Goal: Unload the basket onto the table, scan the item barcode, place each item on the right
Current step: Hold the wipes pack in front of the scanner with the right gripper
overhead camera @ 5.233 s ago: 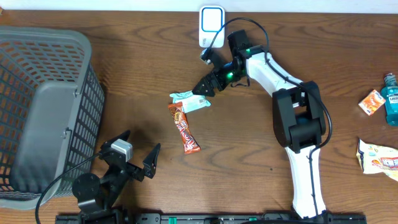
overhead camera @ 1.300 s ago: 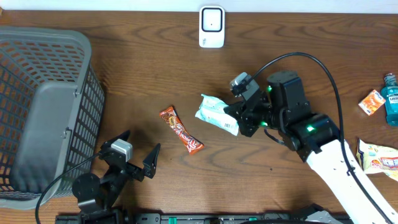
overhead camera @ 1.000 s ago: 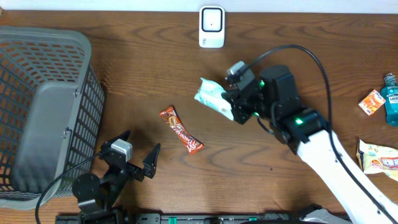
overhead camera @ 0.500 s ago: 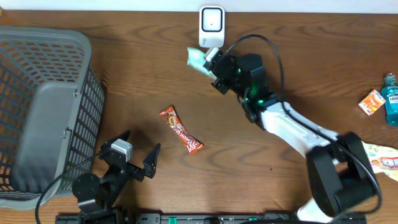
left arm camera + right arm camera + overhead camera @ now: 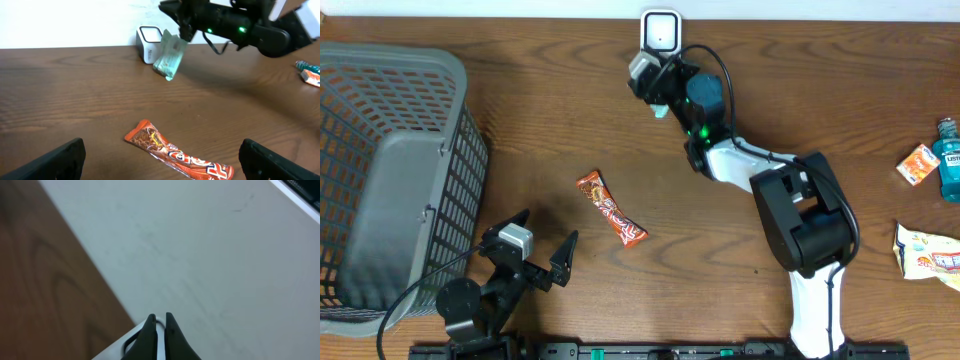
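Packet (image 5: 170, 54), pale green and crinkled, hangs clear above the bench (image 5: 520, 130), pinched by its top edge in the right claw (image 5: 160, 316), whose fingers are pressed tight together. It dangles just in front of the white scanner (image 5: 661, 30), which stands at the far edge by the wall. The left claw (image 5: 548, 226) sits spread wide near the front edge, holding nothing. An orange candy bar (image 5: 613, 208) lies slantwise between the two claws, apart from both. A grey basket (image 5: 460, 90) fills the left end. A bottle (image 5: 948, 158), a small box (image 5: 918, 163) and a snack bag (image 5: 928, 252) sit along the right edge. Open wood stretches from the basket to the candy bar.
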